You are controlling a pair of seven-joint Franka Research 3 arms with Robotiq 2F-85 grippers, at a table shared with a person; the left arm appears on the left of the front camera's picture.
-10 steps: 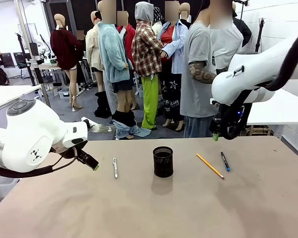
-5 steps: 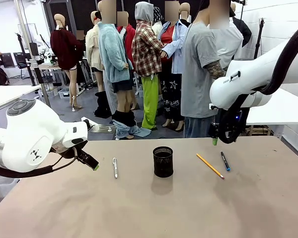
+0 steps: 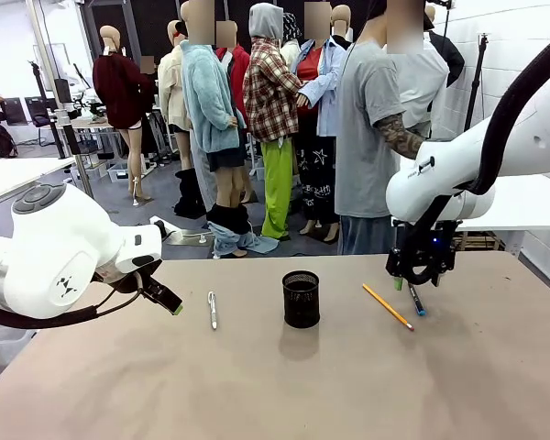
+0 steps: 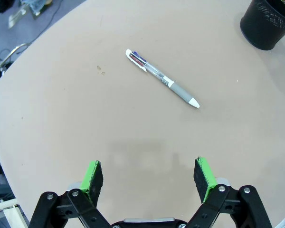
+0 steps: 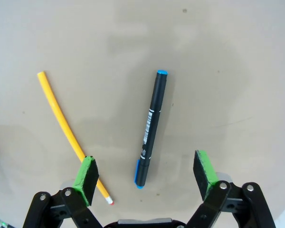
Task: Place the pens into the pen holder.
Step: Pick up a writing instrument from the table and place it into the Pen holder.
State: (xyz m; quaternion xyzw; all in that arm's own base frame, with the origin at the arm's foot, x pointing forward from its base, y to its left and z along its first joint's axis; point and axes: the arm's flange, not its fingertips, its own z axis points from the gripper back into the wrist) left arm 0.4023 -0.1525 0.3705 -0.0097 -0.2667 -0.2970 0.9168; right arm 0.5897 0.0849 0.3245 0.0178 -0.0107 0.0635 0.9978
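Pens point(image 3: 213, 310) all lie loose on the table point(image 3: 275, 394), none yet in the pen holder point(image 3: 301, 299): the silver-white pen point(image 4: 162, 79) below the wide-open left gripper point(image 4: 149, 172), the pencil point(image 5: 69, 129) and dark pen point(image 5: 151, 124) below the equally open right gripper point(image 5: 144, 161), so I'd say everything remains to do.

I see the surface point(image 3: 257, 394) from a low front camera on the robot's side, facing across it. The left wrist camera looks down past the left tool point(image 4: 147, 176), fairly near; the silver pen point(image 4: 162, 79) ahead of it shows in the front view too. The right wrist camera hangs nearer, straight down past the right tool point(image 5: 146, 176); the dark pen point(image 5: 151, 128) under it is shared likewise.
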